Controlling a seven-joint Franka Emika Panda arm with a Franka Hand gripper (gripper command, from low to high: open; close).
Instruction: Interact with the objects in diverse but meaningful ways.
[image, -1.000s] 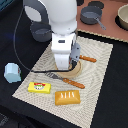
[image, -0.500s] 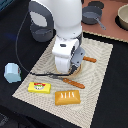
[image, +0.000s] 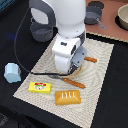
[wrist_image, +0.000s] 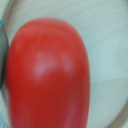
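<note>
The red tomato (wrist_image: 47, 75) fills the wrist view, lying on the tan plate (wrist_image: 107, 45). In the exterior view my gripper (image: 70, 68) is low over the woven mat, and the arm's white body hides the tomato and most of the plate. The fingertips are hidden there. Only a dark edge (wrist_image: 2, 50) shows beside the tomato in the wrist view, so I cannot tell if the jaws are open or shut. The light-blue cup (image: 12, 73) stands off the mat at the exterior view's left. The yellow packet (image: 40, 87) and bread loaf (image: 68, 97) lie on the mat's near edge.
An orange-handled fork (image: 75, 82) lies just in front of the gripper and another orange handle behind it, to the right. Grey pots (image: 94, 15) stand at the back, one more (image: 40, 30) behind the arm. A bowl (image: 122, 17) is at the far right.
The arm has moved a little sideways over the plate. The cup, packet, loaf and cutlery have not moved.
</note>
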